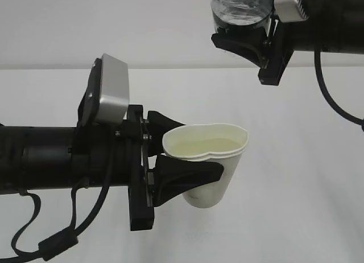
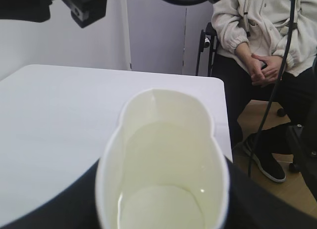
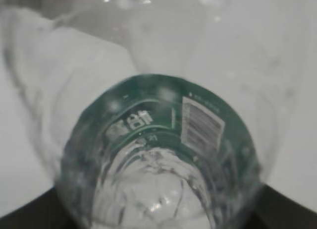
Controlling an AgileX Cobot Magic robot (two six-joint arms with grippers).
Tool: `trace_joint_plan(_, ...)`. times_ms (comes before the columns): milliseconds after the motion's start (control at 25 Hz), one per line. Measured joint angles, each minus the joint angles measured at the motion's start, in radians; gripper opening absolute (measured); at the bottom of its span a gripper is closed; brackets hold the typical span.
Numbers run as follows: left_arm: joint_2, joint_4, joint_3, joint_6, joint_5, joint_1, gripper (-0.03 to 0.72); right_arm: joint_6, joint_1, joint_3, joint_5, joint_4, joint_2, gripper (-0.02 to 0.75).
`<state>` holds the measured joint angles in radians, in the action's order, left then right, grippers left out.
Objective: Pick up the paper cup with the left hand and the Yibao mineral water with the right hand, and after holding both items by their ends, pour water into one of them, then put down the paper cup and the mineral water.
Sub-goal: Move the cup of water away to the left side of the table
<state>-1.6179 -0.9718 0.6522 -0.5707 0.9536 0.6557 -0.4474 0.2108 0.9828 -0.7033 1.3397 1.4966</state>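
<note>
My left gripper (image 1: 182, 155) is shut on the white paper cup (image 1: 211, 163), squeezing its rim into an oval; the cup hangs upright above the table with water inside. Looking down from the left wrist, the paper cup (image 2: 163, 164) fills the lower middle and water lies in its bottom. At the top right my right gripper (image 1: 250, 44) is shut on the Yibao mineral water (image 1: 242, 9), held high and partly cut off by the frame edge. Seen from the right wrist, the clear ribbed bottle (image 3: 158, 154) with its green label fills the picture and hides most of the fingers.
The white table (image 1: 296, 160) spreads under both arms, and its far right corner (image 2: 213, 83) shows in the left wrist view. A seated person (image 2: 267, 50) in a pale jacket sits past that corner. A black cable (image 1: 333, 98) loops down from the right arm.
</note>
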Motion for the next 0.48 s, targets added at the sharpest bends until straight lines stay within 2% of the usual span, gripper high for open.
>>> trace_joint_plan(480,0.000,-0.004,0.000,0.000,0.000,0.000,0.373,-0.112,0.000,0.000,0.004,0.000,0.000,0.435)
